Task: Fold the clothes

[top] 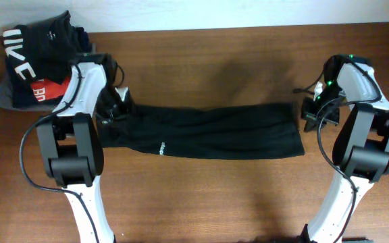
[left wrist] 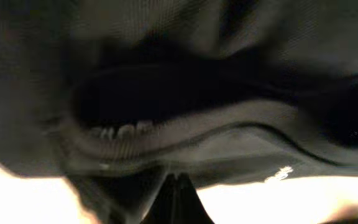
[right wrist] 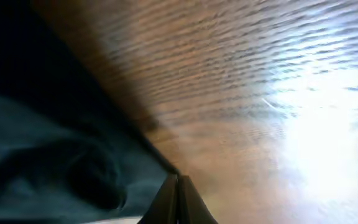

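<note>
Black garment [top: 208, 131] is stretched out as one long band across the wooden table [top: 208, 61], long axis running left to right. The left gripper [top: 117, 106] sits over its left end and the right gripper [top: 311, 113] at its right edge, so each arm has its own end. Both sets of fingers look pressed together; whether they're actually pinching cloth, can't tell.

Your overhead view is bright, even and sharp, with only faint soft shadows on the brown wooden worktop [top: 201, 196]. Your left wrist view is dim and blurred, the black soft-fabric garment [left wrist: 229, 37] out of focus. Strong glare whitens your right wrist view's right side.
</note>
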Robot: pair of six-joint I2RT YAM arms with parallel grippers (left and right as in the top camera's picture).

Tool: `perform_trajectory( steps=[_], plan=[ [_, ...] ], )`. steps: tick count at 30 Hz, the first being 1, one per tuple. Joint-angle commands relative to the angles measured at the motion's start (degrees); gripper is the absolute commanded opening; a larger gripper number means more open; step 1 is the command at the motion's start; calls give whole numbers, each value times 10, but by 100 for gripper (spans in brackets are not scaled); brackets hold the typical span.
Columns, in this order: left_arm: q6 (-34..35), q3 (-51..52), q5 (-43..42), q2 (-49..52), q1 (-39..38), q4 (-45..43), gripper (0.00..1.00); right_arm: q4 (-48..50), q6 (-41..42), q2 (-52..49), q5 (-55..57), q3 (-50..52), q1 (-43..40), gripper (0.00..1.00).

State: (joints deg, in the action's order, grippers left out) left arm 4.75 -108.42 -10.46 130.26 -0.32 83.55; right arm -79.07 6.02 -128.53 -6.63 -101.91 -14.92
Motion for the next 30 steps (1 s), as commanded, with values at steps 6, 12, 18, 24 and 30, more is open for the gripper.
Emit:
perform_trajectory(
  steps=[6, 12, 18, 24, 30],
  plan=[
    [-5, -73, 11, -46, 2, 43, 87, -32, -54, 8, 11, -65, -2, 67],
    [-5, -70, 16, -46, 2, 43, 99, -17, -68, 7, 8, -60, -13, 99],
    [-5, -70, 45, -46, 2, 40, 99, -28, -174, 7, -156, -60, -66, 99],
    [-5, -70, 45, -46, 2, 29, 99, -76, -313, 8, -319, -50, -145, 99],
    [-5, -70, 45, -46, 2, 24, 99, -39, -313, 7, -326, 0, -182, 99]
  ],
)
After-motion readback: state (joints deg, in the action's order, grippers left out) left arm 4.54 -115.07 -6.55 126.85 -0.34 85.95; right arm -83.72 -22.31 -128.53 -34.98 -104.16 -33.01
